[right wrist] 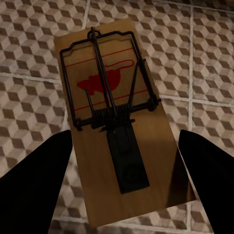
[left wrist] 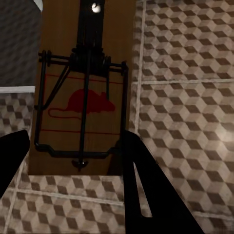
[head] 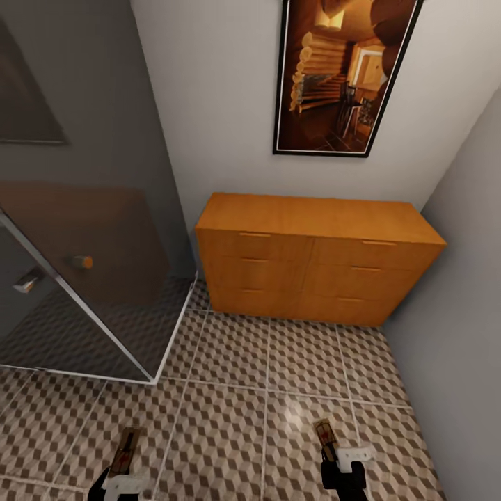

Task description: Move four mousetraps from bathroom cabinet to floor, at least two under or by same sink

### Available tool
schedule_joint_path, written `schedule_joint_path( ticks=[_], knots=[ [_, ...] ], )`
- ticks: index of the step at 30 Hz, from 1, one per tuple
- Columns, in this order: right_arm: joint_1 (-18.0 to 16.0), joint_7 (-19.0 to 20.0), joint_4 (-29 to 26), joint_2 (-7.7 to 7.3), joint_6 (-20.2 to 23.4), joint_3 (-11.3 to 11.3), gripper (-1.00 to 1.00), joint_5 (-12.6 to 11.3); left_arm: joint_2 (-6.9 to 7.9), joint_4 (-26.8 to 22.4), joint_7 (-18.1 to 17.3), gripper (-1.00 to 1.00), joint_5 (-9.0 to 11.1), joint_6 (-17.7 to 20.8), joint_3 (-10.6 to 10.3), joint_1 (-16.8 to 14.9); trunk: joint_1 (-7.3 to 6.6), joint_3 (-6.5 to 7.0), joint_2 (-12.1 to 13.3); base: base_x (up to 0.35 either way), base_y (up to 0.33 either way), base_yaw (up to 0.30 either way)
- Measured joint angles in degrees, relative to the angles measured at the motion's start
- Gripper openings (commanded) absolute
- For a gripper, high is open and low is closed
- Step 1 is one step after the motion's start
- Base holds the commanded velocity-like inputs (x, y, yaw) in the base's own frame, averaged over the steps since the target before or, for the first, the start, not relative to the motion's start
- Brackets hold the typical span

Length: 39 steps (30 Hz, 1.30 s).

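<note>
Carrying stage: each hand pinches one mousetrap, the left hand (head: 125, 467) its mousetrap (left wrist: 80, 97), the right hand (head: 332, 445) the second mousetrap (right wrist: 114, 122), above the bathroom floor (head: 229, 390). The cabinet (head: 313, 257) stands at 12 o'clock, drawers shut. Judged next: lowering both by the sink. No legible writing; only a red mouse emblem.

Head view looks down from high at the cabinet (head: 316, 259); wrist views hang close over the bathroom floor (head: 229, 410)
</note>
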Motion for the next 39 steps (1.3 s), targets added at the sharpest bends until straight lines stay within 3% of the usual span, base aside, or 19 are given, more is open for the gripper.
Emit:
schedule_joint_path(
  ticks=[26, 39],
  knots=[
    [0.0, 0.0, 0.0, 0.00, 0.0, 0.0, -1.00, 0.0, -0.06, 0.0, 0.0, -1.00, 0.0, 0.0, 0.0, 0.0, 0.00, 1.72, 0.0, -0.175, 0.000, 0.206],
    [0.0, 0.0, 0.0, 0.00, 0.0, 0.0, -1.00, 0.0, -0.06, 0.0, 0.0, -1.00, 0.0, 0.0, 0.0, 0.0, 0.00, 2.58, 0.0, -0.029, 0.000, 0.206]
  ],
)
